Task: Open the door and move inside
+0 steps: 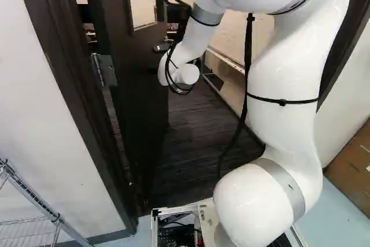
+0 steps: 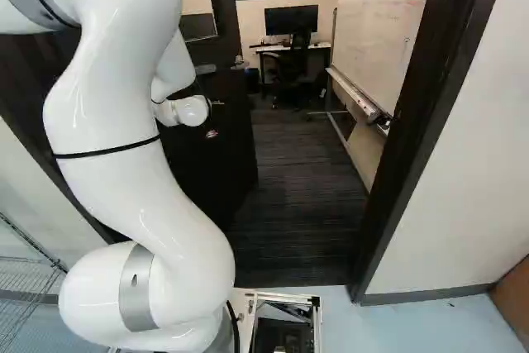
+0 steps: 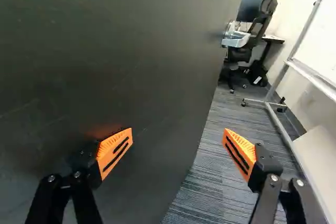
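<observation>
In the left base view, the door [image 1: 141,102] stands open into the room, and the arm [image 1: 283,73] reaches beside it, I guess to push it and stop it swinging back. In the right base view, dark floor [image 2: 289,204] makes a way in between the door and the door post [image 2: 420,121], which the base could bump. In the wrist view, the gripper [image 3: 178,136] has 2 fingers spread wide, pinching nothing, 1 near the door, 1 past its edge.

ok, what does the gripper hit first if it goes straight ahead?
The open gripper would likely meet the dark door first, near its free edge; the wrist view leaves the gap unclear.
</observation>
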Motion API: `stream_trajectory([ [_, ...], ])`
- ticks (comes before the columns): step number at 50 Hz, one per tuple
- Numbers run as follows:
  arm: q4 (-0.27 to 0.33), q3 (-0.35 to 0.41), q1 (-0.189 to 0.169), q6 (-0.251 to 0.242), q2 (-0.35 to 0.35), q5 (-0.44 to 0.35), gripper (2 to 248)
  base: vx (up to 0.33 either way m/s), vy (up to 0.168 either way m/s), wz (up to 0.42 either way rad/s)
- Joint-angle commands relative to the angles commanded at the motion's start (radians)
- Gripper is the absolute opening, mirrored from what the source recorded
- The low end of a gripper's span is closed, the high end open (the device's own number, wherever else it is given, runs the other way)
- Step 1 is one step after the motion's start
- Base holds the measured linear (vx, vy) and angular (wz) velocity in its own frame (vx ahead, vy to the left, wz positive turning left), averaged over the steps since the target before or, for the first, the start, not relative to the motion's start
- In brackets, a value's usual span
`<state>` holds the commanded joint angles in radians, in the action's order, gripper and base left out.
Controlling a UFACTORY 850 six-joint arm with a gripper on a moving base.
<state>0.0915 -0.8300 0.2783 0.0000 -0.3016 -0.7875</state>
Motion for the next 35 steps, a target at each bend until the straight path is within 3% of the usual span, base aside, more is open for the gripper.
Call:
stream_trajectory([
  [35,0.004,-0.062,0.044,0.000,-0.052,0.000,247,0.000,0.000,0.000],
])
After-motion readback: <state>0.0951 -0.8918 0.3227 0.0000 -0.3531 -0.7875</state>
